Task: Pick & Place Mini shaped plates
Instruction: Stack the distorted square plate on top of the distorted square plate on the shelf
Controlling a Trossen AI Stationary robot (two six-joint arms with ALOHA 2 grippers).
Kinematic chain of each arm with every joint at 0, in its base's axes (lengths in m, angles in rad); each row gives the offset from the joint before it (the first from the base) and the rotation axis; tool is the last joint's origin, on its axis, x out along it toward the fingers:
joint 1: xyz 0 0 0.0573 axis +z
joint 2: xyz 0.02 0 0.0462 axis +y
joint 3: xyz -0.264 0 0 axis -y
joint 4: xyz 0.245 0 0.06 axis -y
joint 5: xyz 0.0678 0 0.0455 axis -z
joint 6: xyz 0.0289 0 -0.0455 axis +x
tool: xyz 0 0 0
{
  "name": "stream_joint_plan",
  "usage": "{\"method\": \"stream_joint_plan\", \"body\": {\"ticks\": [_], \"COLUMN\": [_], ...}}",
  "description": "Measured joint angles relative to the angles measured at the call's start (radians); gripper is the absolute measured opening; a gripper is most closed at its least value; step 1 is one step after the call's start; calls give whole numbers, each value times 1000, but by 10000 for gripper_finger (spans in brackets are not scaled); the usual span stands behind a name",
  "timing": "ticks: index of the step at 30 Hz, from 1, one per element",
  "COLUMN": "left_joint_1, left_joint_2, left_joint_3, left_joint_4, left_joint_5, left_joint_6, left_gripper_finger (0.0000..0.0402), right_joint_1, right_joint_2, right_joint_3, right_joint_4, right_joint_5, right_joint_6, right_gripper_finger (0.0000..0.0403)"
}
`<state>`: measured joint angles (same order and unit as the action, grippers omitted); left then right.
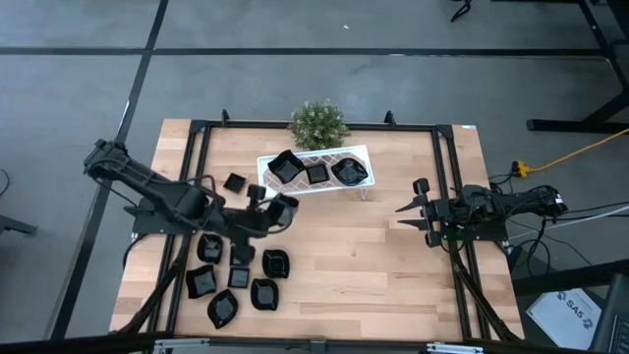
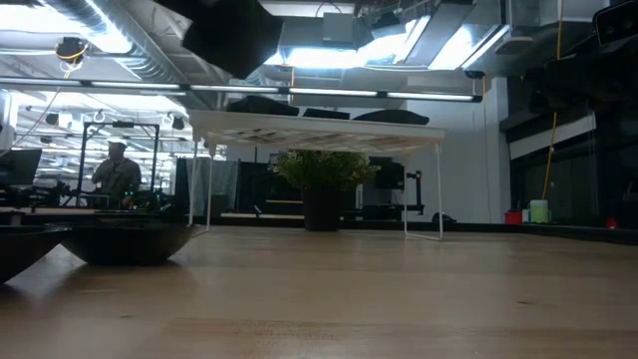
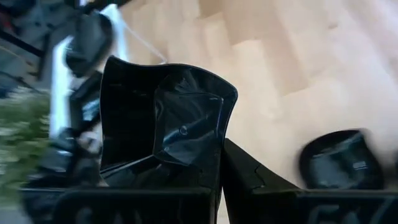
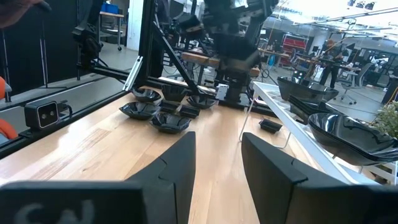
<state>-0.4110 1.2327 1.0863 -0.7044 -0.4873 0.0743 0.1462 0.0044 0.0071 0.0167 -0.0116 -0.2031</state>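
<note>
My left gripper (image 1: 276,210) is shut on a glossy black squarish mini plate (image 3: 163,118), held above the table just near of the white rack (image 1: 313,169). The rack stands on thin legs and carries three black plates (image 1: 316,173) on top. Several more mini plates (image 1: 239,275) lie flat on the wood at the near left, and one (image 1: 234,182) lies left of the rack. My right gripper (image 1: 405,214) waits open and level at the table's right side, with nothing between its fingers (image 4: 180,168). My left gripper pinches the plate by its rim (image 3: 210,167) between the two fingers, one finger (image 3: 249,183) on the plate's outer side and the other hidden behind the plate. The fingers slant down from the table's left. The plate is lifted clear and stands on edge beyond the fingertips.
A small green plant (image 1: 317,124) stands just behind the rack at the far edge. Dark frame rails (image 1: 447,197) run along the table's left and right sides. Bare wood (image 1: 364,256) lies between the plates and my right arm. A person (image 2: 117,172) shows in the room beyond.
</note>
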Motion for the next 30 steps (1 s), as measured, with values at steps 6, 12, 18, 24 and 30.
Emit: {"method": "stream_joint_plan", "body": {"ticks": [6, 12, 18, 24, 30], "left_joint_1": [66, 121, 184, 253, 310], "left_joint_2": [0, 0, 0, 4, 4], "left_joint_3": [6, 53, 73, 73, 73], "left_joint_4": [2, 5, 5, -7, -34], "left_joint_5": [-91, -97, -97, -93, -38], "left_joint_6": [179, 315, 431, 529, 637], "left_gripper_finger": [2, 2, 2, 2, 2], "right_joint_1": [0, 0, 0, 0, 0], "right_joint_2": [0, 0, 0, 0, 0], "right_joint_3": [0, 0, 0, 0, 0], "right_joint_4": [0, 0, 0, 0, 0], "right_joint_5": [0, 0, 0, 0, 0], "right_joint_6": [0, 0, 0, 0, 0], "right_gripper_finger": [129, 129, 129, 129, 129]}}
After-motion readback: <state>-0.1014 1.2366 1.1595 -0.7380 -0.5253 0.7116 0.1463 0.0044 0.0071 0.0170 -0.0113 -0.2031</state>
